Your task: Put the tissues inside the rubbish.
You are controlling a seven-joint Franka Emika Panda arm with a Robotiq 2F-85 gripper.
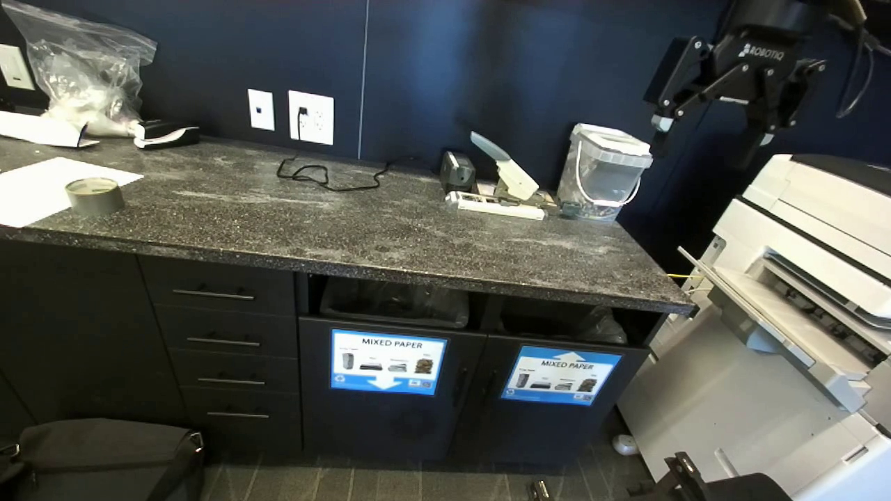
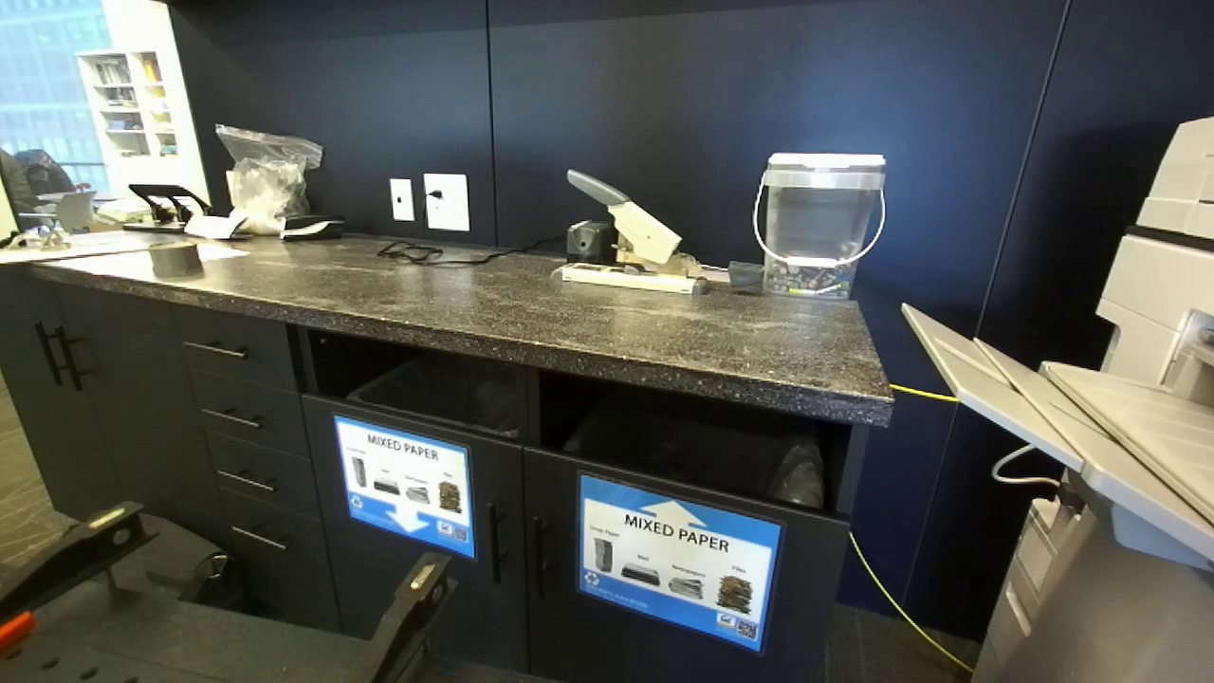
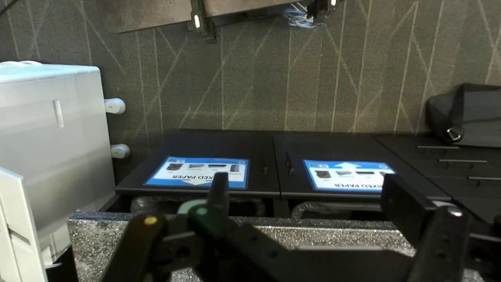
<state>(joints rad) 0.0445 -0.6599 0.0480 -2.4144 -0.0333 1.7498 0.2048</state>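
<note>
Jaws wide, up high

Where the tissues lie, I can't tell. Here's a dark rubbish bin [image 1: 395, 318] lined with clear plastic, mouth up, longest visible edge along the black cabinet front [image 1: 383, 428]; the speckled grey countertop [image 1: 376, 233] overhangs it. Higher up, the black Robotiq gripper [image 1: 706, 142] hangs, fingers parted and free.

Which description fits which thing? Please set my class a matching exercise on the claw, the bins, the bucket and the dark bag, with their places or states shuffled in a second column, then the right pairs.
Things
1. claw
2. bins
3. bucket
4. dark bag

Places or states
A. on the floor
B. see-through, with a white lid
C. jaws apart, nothing between them
D. in openings under the countertop

Right pairs: 1-C, 2-D, 3-B, 4-A
</note>
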